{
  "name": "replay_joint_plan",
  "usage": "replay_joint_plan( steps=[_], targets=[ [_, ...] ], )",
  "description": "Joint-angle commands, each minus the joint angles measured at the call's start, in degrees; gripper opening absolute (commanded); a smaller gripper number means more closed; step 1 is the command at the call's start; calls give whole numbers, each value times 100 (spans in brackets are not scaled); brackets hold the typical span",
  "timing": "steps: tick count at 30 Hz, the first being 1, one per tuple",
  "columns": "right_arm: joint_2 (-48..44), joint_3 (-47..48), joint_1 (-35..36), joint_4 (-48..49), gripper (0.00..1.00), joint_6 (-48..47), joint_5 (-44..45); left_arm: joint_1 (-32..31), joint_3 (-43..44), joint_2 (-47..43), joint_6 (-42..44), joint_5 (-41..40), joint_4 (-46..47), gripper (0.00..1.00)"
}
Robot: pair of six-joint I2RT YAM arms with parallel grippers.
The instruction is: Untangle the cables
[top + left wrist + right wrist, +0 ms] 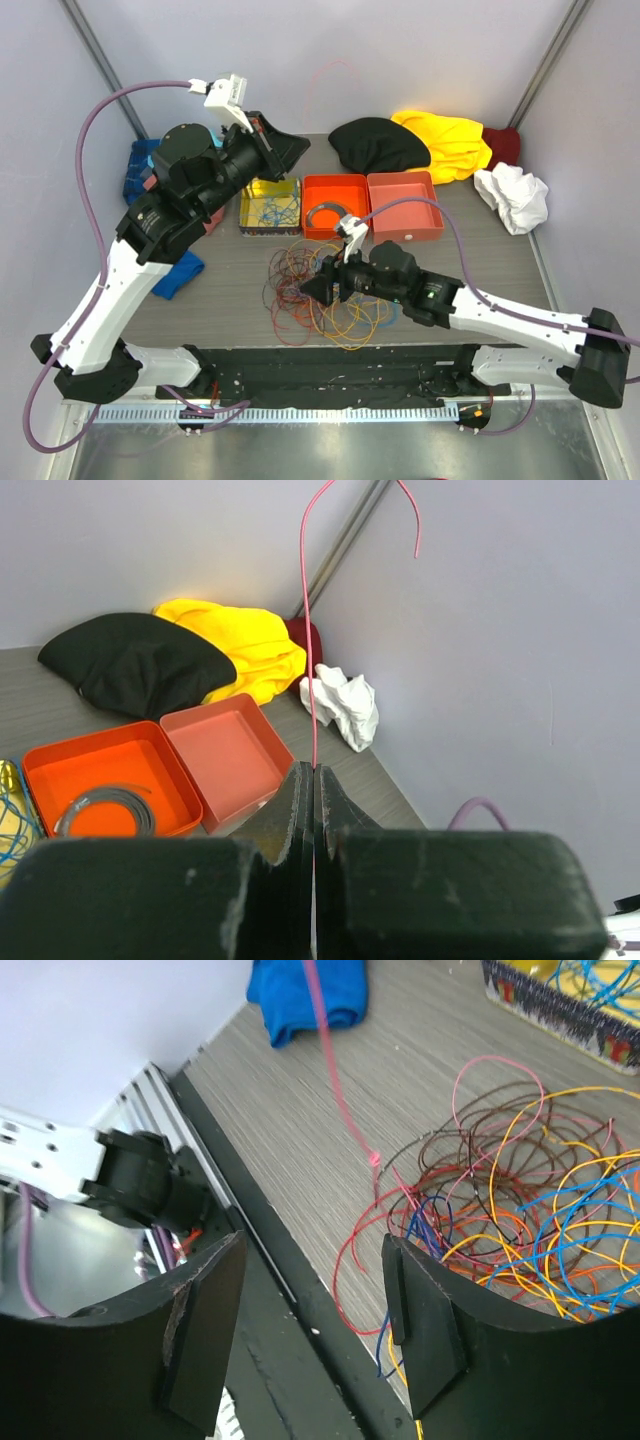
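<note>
Near the middle of the top view, the cables (320,292) lie on the grey table (230,300) as a loose heap of overlapping loops. The heap sits just below a row of trays, and the right gripper (318,287) is well above its left part. From above, that gripper's jaws are hard to read. The right wrist view settles it: the two dark fingers (205,1330) stand wide apart, with tabletop and the black front rail (290,1360) showing between them. In this view the heap fills the right side of the frame. Its thin wires are orange, yellow, blue, red and dark brown, crossing one another in many rings.

At the upper left of the top view, the left gripper (285,145) is raised above a yellow tray (247,228) that holds a few blue and yellow wires. Only the left wrist view shows its grip. The jaws are pressed together on a pink cable (308,660), which rises straight up the frame against the lilac wall (500,660) and curls over at the top. From above, this cable is no more than a faint arc at upper centre. The right wrist view shows its lower run, from a blue cloth (305,995) at the top edge down to a small knot at the heap's rim.

Beside the yellow tray, an orange tray (335,185) holds a grey curved strip (325,213).
</note>
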Motion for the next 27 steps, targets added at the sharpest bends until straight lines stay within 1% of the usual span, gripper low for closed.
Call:
replay_joint_plan(
  steps=[1, 4, 7, 9, 10, 11, 13, 14, 17, 19, 20, 21, 23, 24, 27],
  targets=[
    [255, 266, 114, 609, 66, -279, 259, -31, 220, -66, 53, 137, 60, 0],
    [563, 328, 105, 688, 66, -314, 898, -31, 185, -110, 53, 155, 34, 0],
    [783, 346, 105, 837, 65, -315, 1303, -31, 115, -206, 44, 155, 8, 0],
    [853, 337, 105, 969, 62, -289, 1462, -31, 80, -259, 44, 120, -27, 0],
    [862, 319, 105, 1039, 58, -288, 1472, -39, 27, -294, 35, 111, -27, 0],
    [862, 311, 105, 1135, 46, -288, 1498, -39, -17, -355, 44, 94, -27, 0],
    [792, 310, 105, 1215, 30, -280, 1533, -39, -148, -443, 44, 32, -27, 0],
    [740, 319, 105, 1181, 14, -271, 1699, -39, -210, -513, 35, 6, -27, 0],
    [371, 363, 105, 1128, 1, -367, 1998, -39, -499, -733, 18, -82, 60, 0],
    [-14, 529, 105, 909, 1, -472, 2183, -31, -728, -882, -26, -213, 139, 0],
    [-130, 626, 105, 795, 1, -647, 2262, -31, -981, -970, -52, -258, 235, 0],
    [-261, 749, 105, 672, 1, -727, 2472, -31, -1132, -1128, -96, -293, 280, 0],
    [-533, 1240, 105, 224, 1, -1033, 2675, -39, -1517, -1252, -140, -390, 402, 0],
    [-587, 1634, 105, 66, 1, -1140, 2850, -39, -1633, -1366, -201, -416, 429, 0],
    [-676, 2233, 105, -550, 1, -1457, 3088, -31, -2055, -1524, -290, -425, 544, 0]
  ],
)
